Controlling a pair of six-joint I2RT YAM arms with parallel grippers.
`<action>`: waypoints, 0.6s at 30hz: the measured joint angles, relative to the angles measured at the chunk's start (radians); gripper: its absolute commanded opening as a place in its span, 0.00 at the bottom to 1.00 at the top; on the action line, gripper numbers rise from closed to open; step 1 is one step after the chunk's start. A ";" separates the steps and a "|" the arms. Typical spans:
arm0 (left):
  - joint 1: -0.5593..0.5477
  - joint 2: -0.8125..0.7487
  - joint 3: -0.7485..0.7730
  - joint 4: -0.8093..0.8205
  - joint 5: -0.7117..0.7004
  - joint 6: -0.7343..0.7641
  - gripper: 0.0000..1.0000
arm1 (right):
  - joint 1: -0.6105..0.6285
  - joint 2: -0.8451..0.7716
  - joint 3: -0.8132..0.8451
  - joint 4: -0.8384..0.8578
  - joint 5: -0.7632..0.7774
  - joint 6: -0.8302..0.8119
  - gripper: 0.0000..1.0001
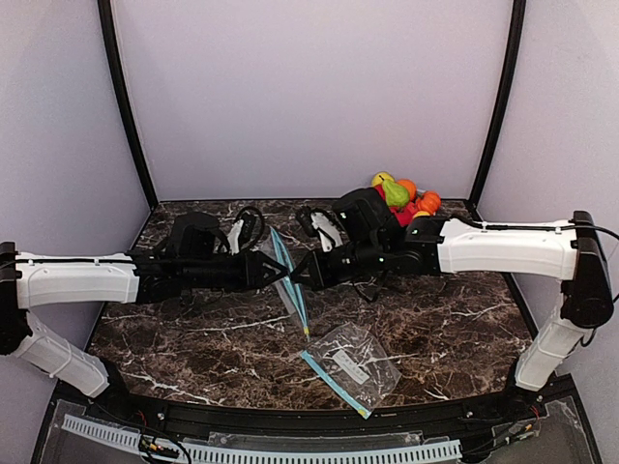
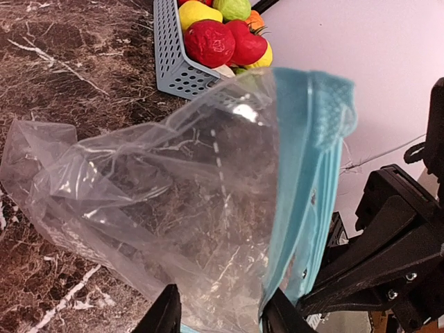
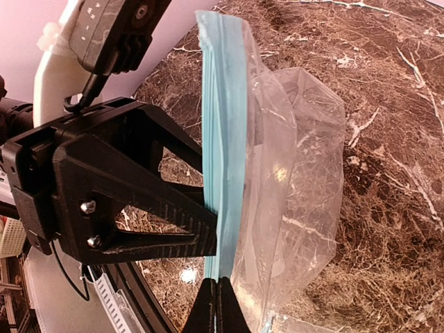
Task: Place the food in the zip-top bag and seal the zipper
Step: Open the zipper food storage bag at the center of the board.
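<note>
This was a robotics lab test cell, not a lived-in room. Plain pale lilac panel walls (image 1: 309, 87) and curved black frame struts (image 1: 124, 106) boxed in a dark brown marble-patterned tabletop (image 1: 193, 338). Two white-and-black jointed robot arms, left (image 1: 73, 280) and right (image 1: 503, 246), were bolted at its near edge beside a slotted white cable duct (image 1: 290, 451). The glossy plastic toy fruits (image 1: 401, 193) were staged props.

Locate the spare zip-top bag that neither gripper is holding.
Top view: the spare bag lies flat on the table, near its front edge and right of centre, just in front of the held bag.
</note>
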 measured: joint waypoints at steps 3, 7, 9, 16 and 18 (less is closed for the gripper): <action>-0.004 0.000 0.000 -0.035 -0.024 0.003 0.30 | 0.000 0.000 0.000 0.001 0.005 0.007 0.00; -0.011 0.000 0.003 -0.075 -0.049 0.010 0.17 | 0.000 0.001 0.000 0.000 0.028 0.016 0.00; -0.013 0.000 0.003 -0.081 -0.052 0.015 0.10 | 0.000 0.005 0.000 0.000 0.043 0.022 0.00; -0.019 0.000 0.005 -0.080 -0.048 0.015 0.01 | 0.001 0.018 0.000 -0.023 0.124 0.045 0.00; -0.019 0.000 0.005 -0.080 -0.049 0.017 0.01 | 0.002 0.018 0.000 -0.038 0.158 0.058 0.00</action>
